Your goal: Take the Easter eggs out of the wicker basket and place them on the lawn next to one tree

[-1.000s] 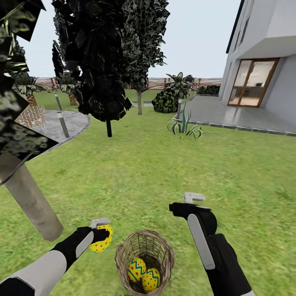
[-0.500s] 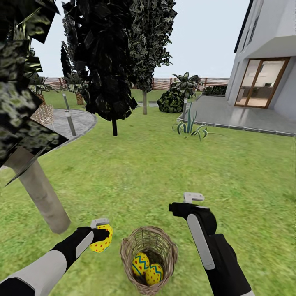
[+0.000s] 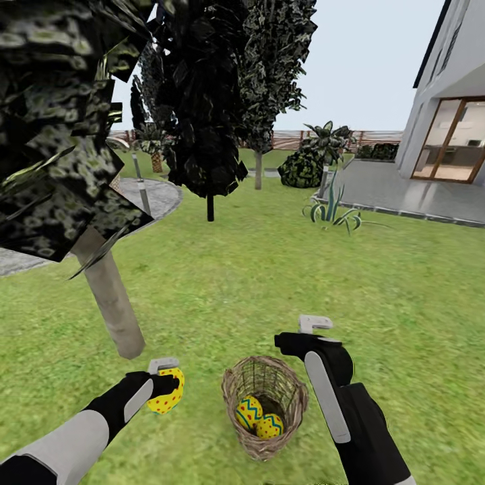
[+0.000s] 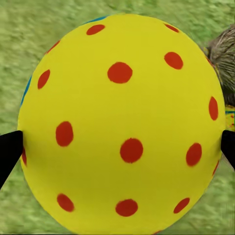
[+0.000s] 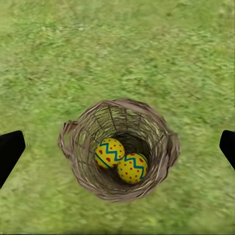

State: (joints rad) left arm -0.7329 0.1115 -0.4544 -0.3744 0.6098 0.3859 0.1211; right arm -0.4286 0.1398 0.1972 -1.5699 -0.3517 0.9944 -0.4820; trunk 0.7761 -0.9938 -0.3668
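Head view: I've got mottled lawn (image 3: pixel 269 269) everywhere, left gripper (image 3: pixel 165 387) clamping one egg (image 3: pixel 166 399), right gripper (image 3: pixel 313 325) spread wide above the basket (image 3: pixel 266 404), tree (image 3: pixel 111 303) close left.

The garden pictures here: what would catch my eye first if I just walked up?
Probably the bright yellow egg with red dots, clamped in the left gripper above the lawn. Next, the wicker basket between the two arms, with two more eggs inside it. Then the pale leaning tree trunk just beyond the left arm.
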